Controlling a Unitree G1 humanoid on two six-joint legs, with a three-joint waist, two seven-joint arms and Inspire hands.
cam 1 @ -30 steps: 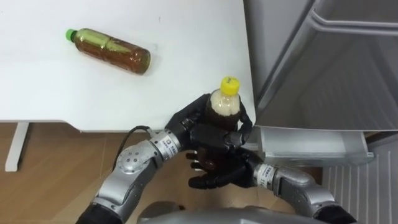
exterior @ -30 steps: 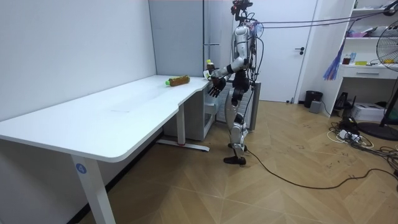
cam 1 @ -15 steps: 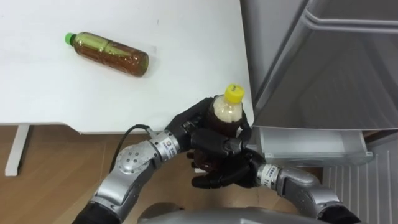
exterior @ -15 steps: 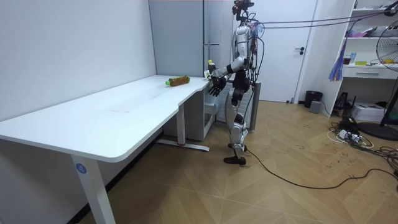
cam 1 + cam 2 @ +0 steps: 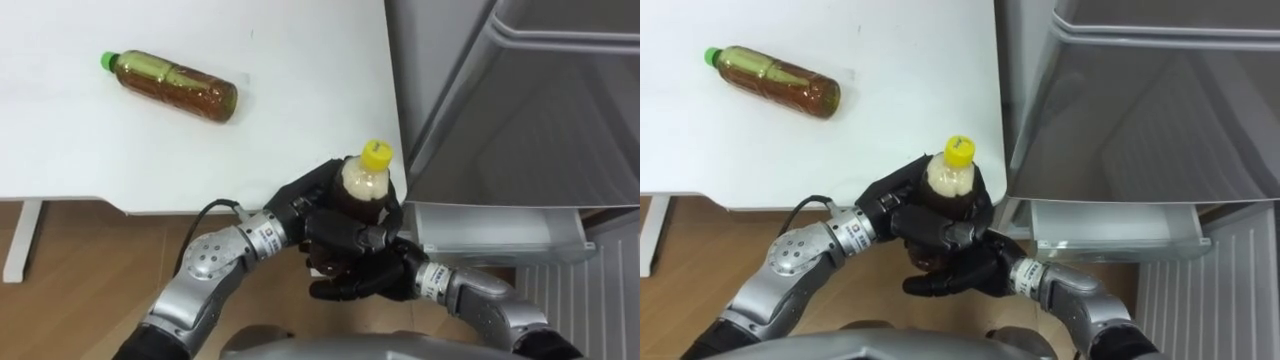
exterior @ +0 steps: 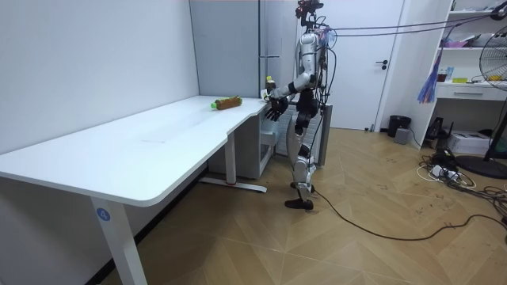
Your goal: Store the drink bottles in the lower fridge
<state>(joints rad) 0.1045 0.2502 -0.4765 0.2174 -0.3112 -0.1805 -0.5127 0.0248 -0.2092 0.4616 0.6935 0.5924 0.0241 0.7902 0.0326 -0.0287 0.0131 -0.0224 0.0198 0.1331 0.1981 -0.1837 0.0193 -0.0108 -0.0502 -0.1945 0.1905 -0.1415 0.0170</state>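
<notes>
bottle [image 5: 362,180] base hidden, left hand [image 5: 305,202] gripping it

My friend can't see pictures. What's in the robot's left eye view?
The robot's left hand grips an upright yellow-capped bottle beside the grey fridge, with its right hand just underneath. A green-capped bottle lies on its side on the white table.

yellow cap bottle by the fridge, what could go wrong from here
The yellow-capped bottle, gripped by the left robot hand with the right robot hand cupped beneath, sits close to the fridge door; swinging it over could hit the door. The green-capped bottle lies on its side on the table and might roll.
</notes>
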